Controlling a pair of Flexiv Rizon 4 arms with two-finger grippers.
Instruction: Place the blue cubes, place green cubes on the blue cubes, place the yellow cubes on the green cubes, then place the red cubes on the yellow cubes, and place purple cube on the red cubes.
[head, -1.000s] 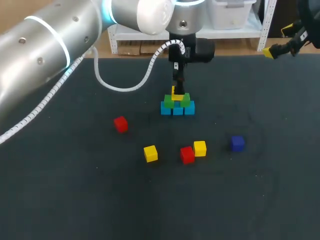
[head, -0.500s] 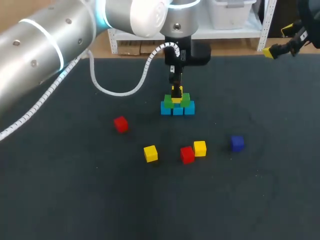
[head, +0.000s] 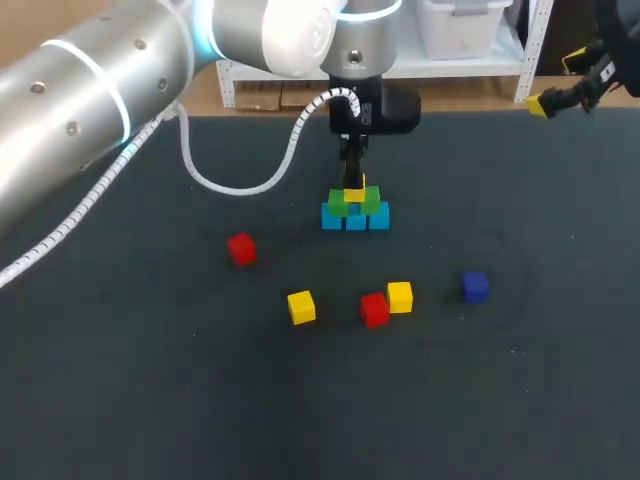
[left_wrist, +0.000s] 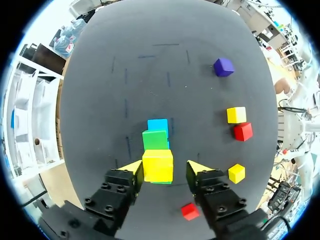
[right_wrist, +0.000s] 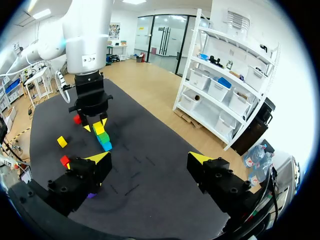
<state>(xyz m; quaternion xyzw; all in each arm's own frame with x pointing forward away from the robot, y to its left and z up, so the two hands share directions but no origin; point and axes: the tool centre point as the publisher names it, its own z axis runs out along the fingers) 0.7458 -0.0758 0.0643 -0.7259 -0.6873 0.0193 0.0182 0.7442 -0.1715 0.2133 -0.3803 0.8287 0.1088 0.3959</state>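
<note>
Cube count: three blue cubes (head: 355, 219) in a row near the middle of the worktop (head: 150, 400). Two green cubes (head: 339, 205) sit on the blue row. There are three yellow cubes. One, the top yellow cube (left_wrist: 158, 165), rests on the greens. Two lie loose, the left yellow cube (head: 301, 306) and the right yellow cube (head: 400, 296). Two red cubes are both loose: the far red cube (head: 240, 248) off to the left, the near red cube (head: 375, 309) touching the right yellow one. One purple cube (head: 474, 287) lies alone to the right.

The left pincer (left_wrist: 165, 168) hangs over the stack, fingers either side of the top yellow cube. One finger is at its face, the other shows a gap, so it has no grip. The right pincer (right_wrist: 150, 159) is spread wide at the far right edge of the worktop and holds nothing.

Versus 1.0 s ago: the left pincer has stayed over the stack. The loose cubes have not moved.
</note>
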